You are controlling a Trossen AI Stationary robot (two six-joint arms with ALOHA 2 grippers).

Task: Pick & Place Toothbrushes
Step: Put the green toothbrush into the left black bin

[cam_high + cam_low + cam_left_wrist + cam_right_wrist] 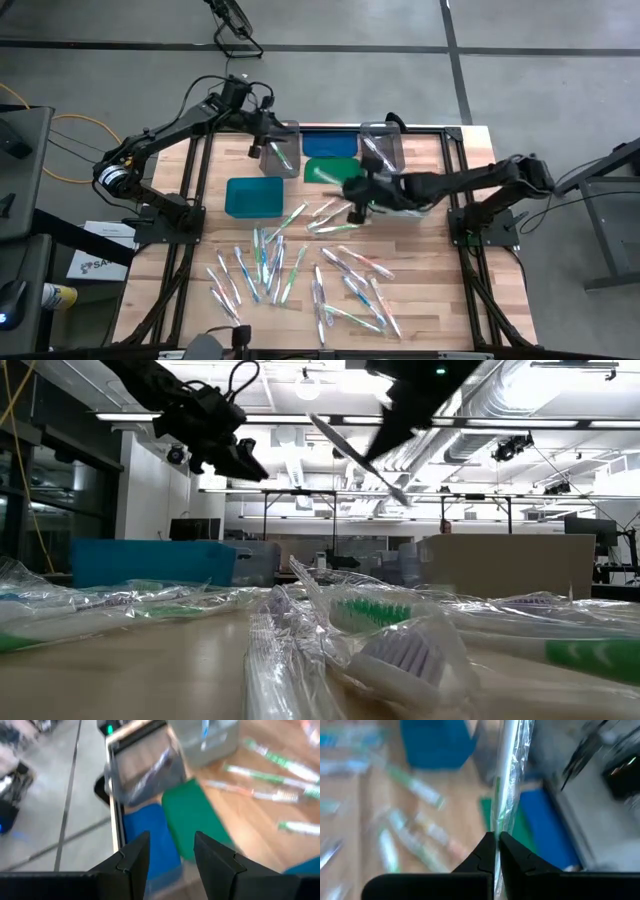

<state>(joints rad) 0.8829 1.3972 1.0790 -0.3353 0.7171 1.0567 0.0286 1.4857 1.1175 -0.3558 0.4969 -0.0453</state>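
Observation:
Several wrapped toothbrushes [300, 275] lie scattered flat on the wooden table [430, 300], and some fill the foreground of the low view [400, 650]. My right gripper [353, 203] hangs above the table's middle, near the green lid [330, 172], shut on one wrapped toothbrush [512, 780]. That toothbrush also shows in the low view [350, 450]. My left gripper [172, 852] stands open and holds nothing. It is at the far left, over a clear bin [280, 157]. My right gripper pinches the wrapped toothbrush between its two fingertips, on its clear wrapper at a green stretch [497, 827]. From there the stick runs on to both sides of the fingers, roughly across them. It is lifted clear of the table and slants in the air at the fingertips.
A teal bin [254, 196] stands left of centre. A second clear bin [383, 147] stands at the far edge, with a blue lid [328, 143] between the two clear bins. The table's metal frame runs along its edges.

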